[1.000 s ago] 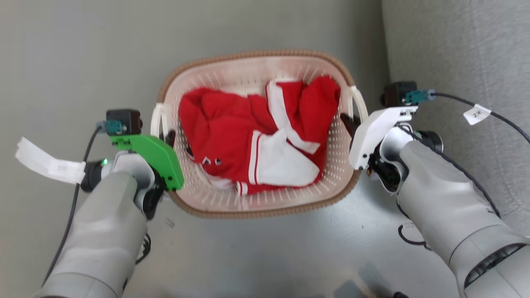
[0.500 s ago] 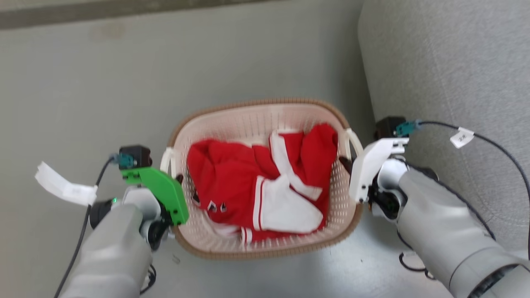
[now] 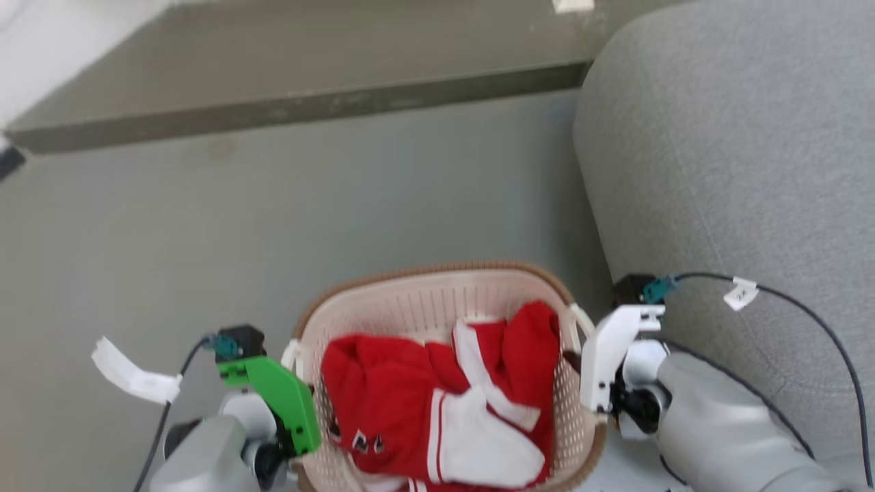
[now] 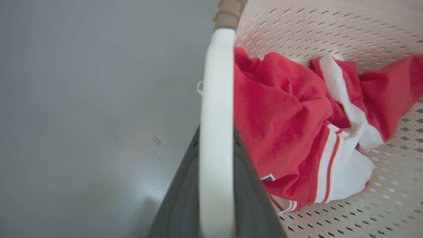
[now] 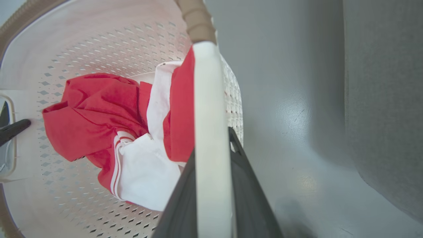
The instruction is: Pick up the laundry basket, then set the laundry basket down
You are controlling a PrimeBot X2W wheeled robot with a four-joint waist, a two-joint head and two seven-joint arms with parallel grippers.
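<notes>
The laundry basket [image 3: 437, 270], cream with a brown rim, sits low in the head view between my two arms. A red and white garment [image 3: 410, 403] lies in it. My left gripper [image 3: 309, 400], under a green cover, is shut on the basket's left white handle [image 4: 216, 82], with one dark finger [image 4: 180, 205] on each side of it. My right gripper [image 3: 571, 360], under a white cover, is shut on the right white handle [image 5: 208, 99]; its fingers [image 5: 248, 198] straddle that handle. I cannot tell whether the basket rests on the floor.
A grey sofa [image 3: 738, 171] stands close to the right of the basket and my right arm. Grey floor [image 3: 205, 225] stretches ahead and to the left. A darker raised ledge [image 3: 307, 109] runs across the far side. Tagged cables [image 3: 742, 292] hang from both wrists.
The whole head picture has shifted, so the camera has moved: basket and arms now sit lower, and the ledge has come into sight. Both grippers keep the same hold on the handles.
</notes>
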